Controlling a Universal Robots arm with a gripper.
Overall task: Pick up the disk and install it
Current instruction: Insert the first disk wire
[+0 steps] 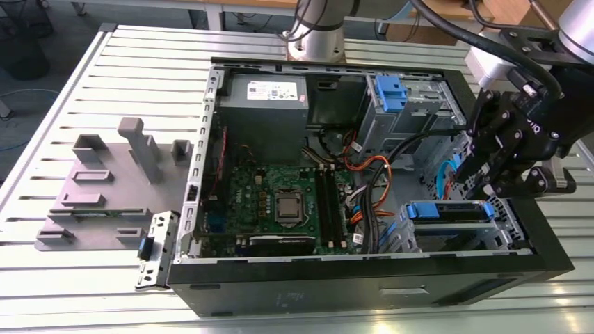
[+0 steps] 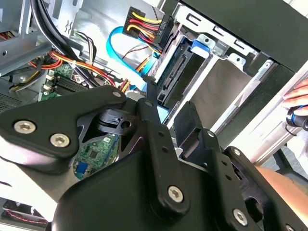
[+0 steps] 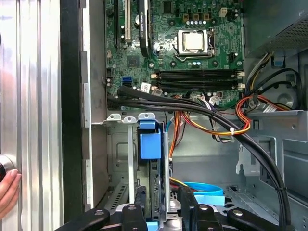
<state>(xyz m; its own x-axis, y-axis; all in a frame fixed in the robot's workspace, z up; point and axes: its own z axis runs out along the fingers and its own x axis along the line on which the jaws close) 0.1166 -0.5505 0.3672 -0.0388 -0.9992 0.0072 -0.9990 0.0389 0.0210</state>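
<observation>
The disk (image 3: 150, 144) is already sitting on edge in the case's (image 1: 371, 263) drive bay (image 1: 457, 240), seemingly installed, while the hand (image 3: 162, 195) is hovering at it, fingers (image 3: 185, 198) parted either side with a gap, gripping nothing.

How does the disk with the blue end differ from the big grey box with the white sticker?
The disk is slim and flat; the grey box is far bulkier. The disk has a blue handle end; the grey box is plain with a white sticker. The disk sits in a bay by the gripper; the grey box sits in the opposite corner. Both sit inside the case.
</observation>
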